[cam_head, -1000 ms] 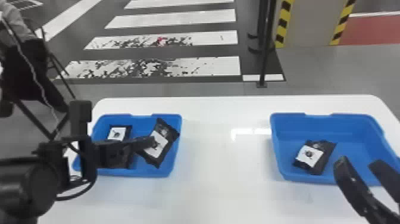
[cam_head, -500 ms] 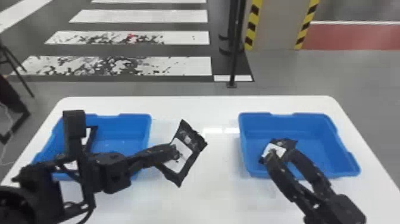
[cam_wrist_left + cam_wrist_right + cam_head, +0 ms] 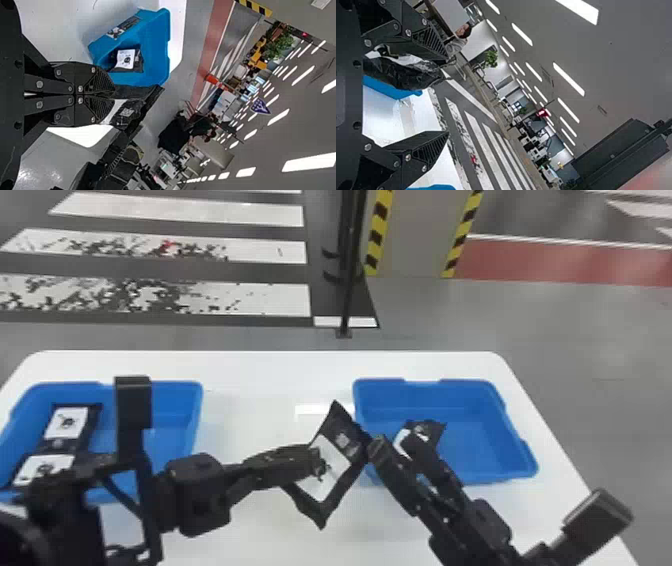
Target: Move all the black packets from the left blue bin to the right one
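Observation:
In the head view, my left gripper (image 3: 316,462) is shut on a tilted black packet (image 3: 345,440) above the table, near the right blue bin (image 3: 480,415). My right gripper (image 3: 395,442) stands open, one fingertip at the held packet's right edge. Another packet (image 3: 432,431) lies in that bin, partly hidden by the right fingers. Two packets (image 3: 67,424) lie in the left blue bin (image 3: 195,405). In the left wrist view the gripper (image 3: 113,96) clamps the packet (image 3: 132,113). In the right wrist view, the gripper (image 3: 447,95) has the packet (image 3: 403,73) beside one finger.
A white table (image 3: 270,380) carries both bins, with bare surface between them. Beyond its far edge stands a black pole (image 3: 350,280). Both arms come in from the front, their grippers close together.
The left gripper has carried its packet out of the left bin and rightward across the table. The right gripper has moved left toward it. The head view has turned right.

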{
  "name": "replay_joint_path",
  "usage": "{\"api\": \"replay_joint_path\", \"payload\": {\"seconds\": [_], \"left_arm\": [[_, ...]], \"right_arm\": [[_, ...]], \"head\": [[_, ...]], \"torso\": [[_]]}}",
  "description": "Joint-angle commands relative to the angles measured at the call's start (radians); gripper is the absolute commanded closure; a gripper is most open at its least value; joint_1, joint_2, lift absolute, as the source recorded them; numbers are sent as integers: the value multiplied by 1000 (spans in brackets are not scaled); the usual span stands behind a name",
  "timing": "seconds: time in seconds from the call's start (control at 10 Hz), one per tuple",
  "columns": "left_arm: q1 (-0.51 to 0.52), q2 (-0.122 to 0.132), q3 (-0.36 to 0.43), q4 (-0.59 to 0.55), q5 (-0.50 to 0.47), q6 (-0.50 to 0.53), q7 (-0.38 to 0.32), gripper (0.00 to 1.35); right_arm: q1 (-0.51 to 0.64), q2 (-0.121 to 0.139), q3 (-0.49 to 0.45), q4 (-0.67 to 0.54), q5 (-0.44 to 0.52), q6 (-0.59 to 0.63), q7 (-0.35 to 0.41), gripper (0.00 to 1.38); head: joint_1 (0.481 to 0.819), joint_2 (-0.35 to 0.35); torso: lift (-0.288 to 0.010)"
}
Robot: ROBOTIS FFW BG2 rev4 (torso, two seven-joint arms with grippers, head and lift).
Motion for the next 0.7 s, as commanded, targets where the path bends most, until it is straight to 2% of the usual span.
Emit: {"api": "replay_joint_path", "payload": {"seconds": [0.0, 0.1, 0.2, 0.3, 0.4, 0.6], "left_arm": [[-3, 0, -19, 2, 14, -2, 1, 1207], [-10, 2, -27, 2, 14, -2, 1, 1207], [-10, 2, -27, 4, 14, -2, 3, 1207], [-10, 2, -27, 7, 18, -2, 3, 1207], [-10, 2, -27, 7, 20, -2, 3, 1208], [-6, -3, -21, 9, 24, -2, 9, 1207]], "right_arm": [[-18, 2, 33, 23, -30, 7, 9, 392], [-30, 2, 45, 42, -48, 7, 12, 430], [-32, 2, 47, 50, -66, 7, 12, 708], [-32, 2, 47, 52, -76, 9, 12, 1084], [-30, 2, 47, 52, -74, 7, 12, 1296], [-32, 2, 55, 69, -110, 9, 29, 1277]], "head": [[695, -127], [695, -121], [695, -113], [695, -111], [695, -110], [695, -109]], "torso": [[-140], [-140], [-140], [-140], [-140], [-140]]}}
